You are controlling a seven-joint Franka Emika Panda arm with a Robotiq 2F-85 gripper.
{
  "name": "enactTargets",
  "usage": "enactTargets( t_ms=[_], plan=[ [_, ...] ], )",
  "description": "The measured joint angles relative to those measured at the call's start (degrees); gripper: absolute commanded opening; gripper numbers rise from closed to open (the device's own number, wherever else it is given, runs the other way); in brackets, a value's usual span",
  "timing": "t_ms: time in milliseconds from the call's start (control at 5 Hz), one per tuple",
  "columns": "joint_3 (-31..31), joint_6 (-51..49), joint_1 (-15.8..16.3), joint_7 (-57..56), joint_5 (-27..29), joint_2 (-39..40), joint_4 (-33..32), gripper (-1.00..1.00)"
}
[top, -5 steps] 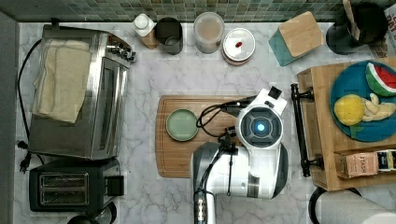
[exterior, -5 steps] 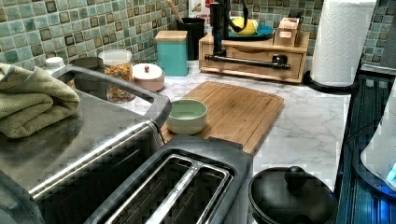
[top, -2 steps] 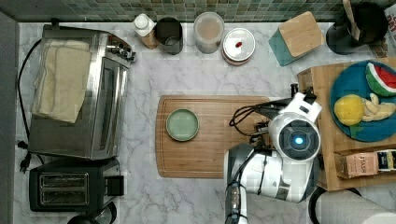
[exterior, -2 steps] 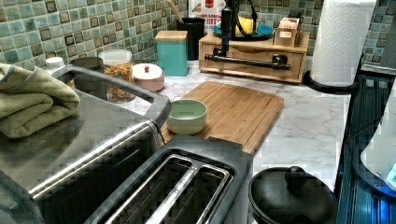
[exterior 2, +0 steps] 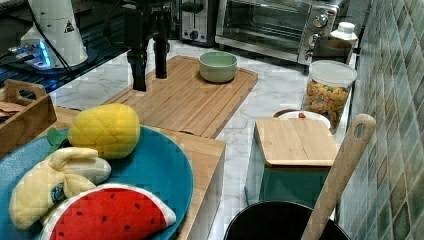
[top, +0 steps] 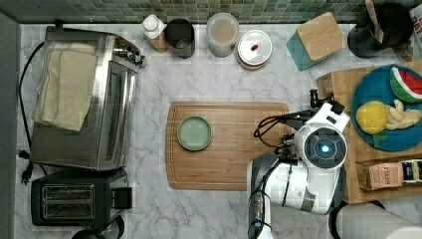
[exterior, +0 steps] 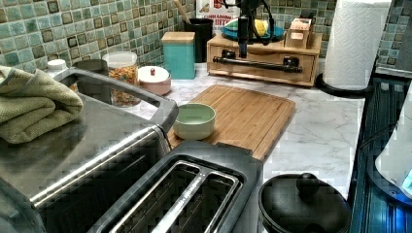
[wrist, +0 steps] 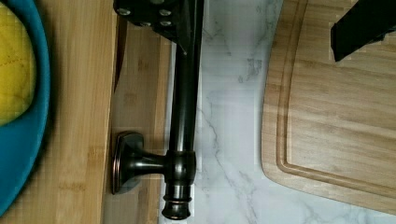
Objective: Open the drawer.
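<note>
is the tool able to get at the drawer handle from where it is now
Probably yes: the tool is open, one finger over the handle of the drawer, nothing between them.

- Bright, even light falls on the white marble surface (top: 224,74), and shadows under things are soft and short.
- Blocky compression blurs the edges in all four views.
- The stainless-steel toaster oven (exterior: 97,145) at 9 o'clock in the left view is large and soft, with pale glare streaks.

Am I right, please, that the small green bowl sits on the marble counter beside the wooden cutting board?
Not quite: the small green bowl sits on the wooden cutting board itself, not on the marble counter beside it, as the top view shows.
</note>
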Motion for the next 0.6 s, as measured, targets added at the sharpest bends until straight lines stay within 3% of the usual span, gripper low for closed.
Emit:
enactTargets(
  t_ms=[200, 600],
  plan=[
    [-0.36, 1.26, 0.1, 0.0, -2.66, 0.64, 0.0, 1.0],
    [-1.52, 9.01, -0.03, 0.0, -2.7, 5.77, 0.34, 1.0]
  ],
)
